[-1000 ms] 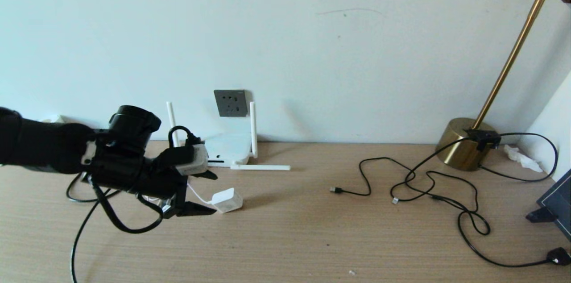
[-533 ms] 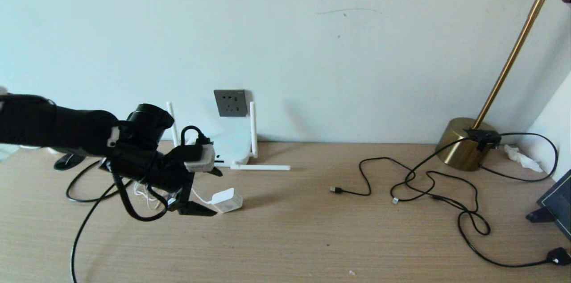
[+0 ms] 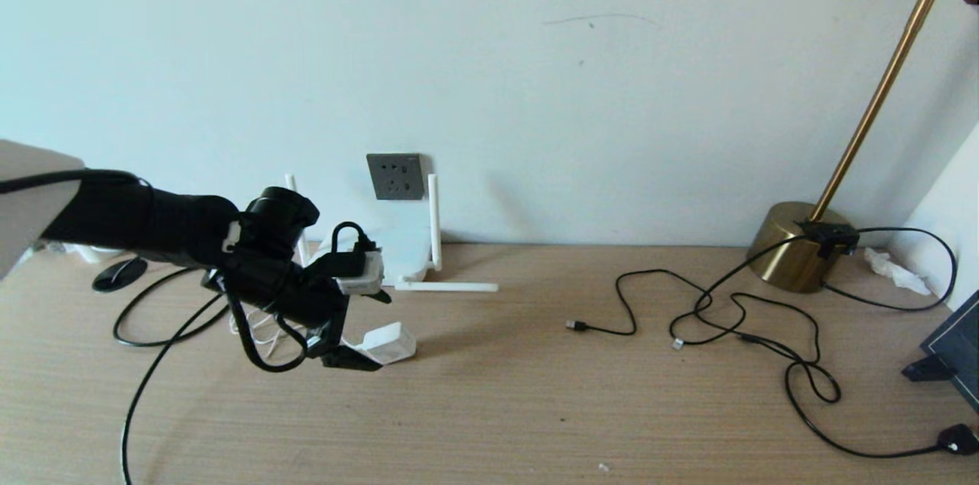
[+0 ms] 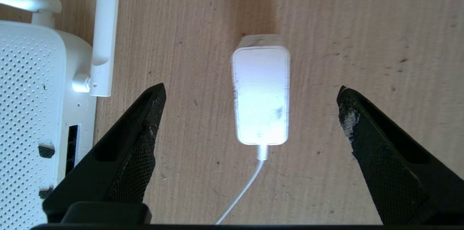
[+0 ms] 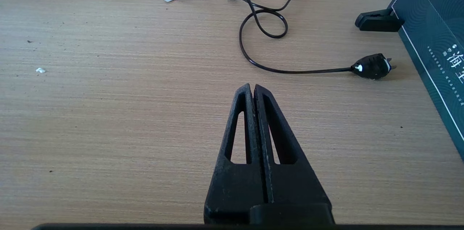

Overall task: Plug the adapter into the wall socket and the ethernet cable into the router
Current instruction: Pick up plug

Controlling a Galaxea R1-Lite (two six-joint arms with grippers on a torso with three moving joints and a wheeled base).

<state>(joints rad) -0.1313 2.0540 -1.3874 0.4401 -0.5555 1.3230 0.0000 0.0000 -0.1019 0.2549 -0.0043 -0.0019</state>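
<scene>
The left gripper [image 4: 250,90] hangs over the table [image 4: 380,23] with its jaws spread wide, the adapter [image 4: 261,90] lying flat between them and touching neither, probably lined up for a grasp across its narrow sides. Its cord [image 4: 243,190] trails back toward the wrist and is cut off. The router [image 4: 30,114] sits just outside one jaw, only partly shown. The socket [image 3: 395,176] is on the wall beyond. The adapter's pins are hidden. The right gripper [image 5: 252,88], parked low over the table, has its jaws closed on nothing.
</scene>
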